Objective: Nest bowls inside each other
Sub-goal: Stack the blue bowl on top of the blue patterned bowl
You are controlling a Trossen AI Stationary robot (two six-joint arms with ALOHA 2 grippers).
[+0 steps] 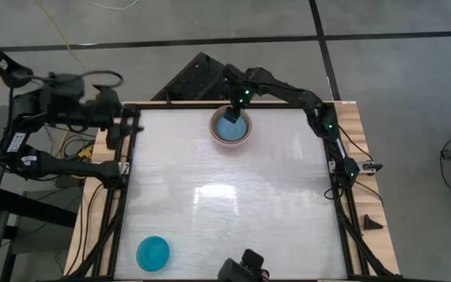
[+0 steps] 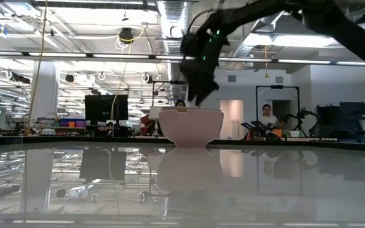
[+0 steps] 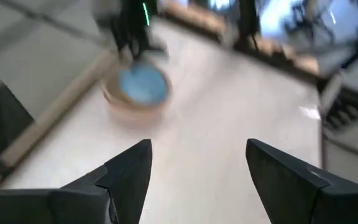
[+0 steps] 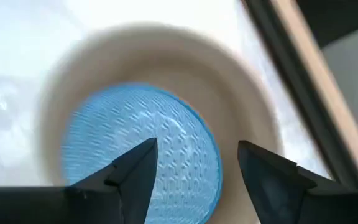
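A nest of bowls (image 1: 231,128) stands at the middle of the table's far edge. Its outer bowl is pale pink (image 2: 191,126), and a light blue bowl (image 4: 138,146) sits innermost inside a grey-beige one (image 4: 241,93). My right gripper (image 4: 194,152) hovers open just above the blue bowl, pointing steeply down, its fingers clear of the rim in the low view (image 2: 198,96). A turquoise bowl (image 1: 153,253) sits alone on its base near the table's near left corner. My left gripper (image 3: 197,149) is open, raised beyond the table's far left corner (image 1: 124,125).
The table has a wooden border (image 1: 356,125) and a dark frame along its sides. A black block (image 1: 372,222) lies on the right border, and a dark object shows at the near edge. People and desks show in the room behind.
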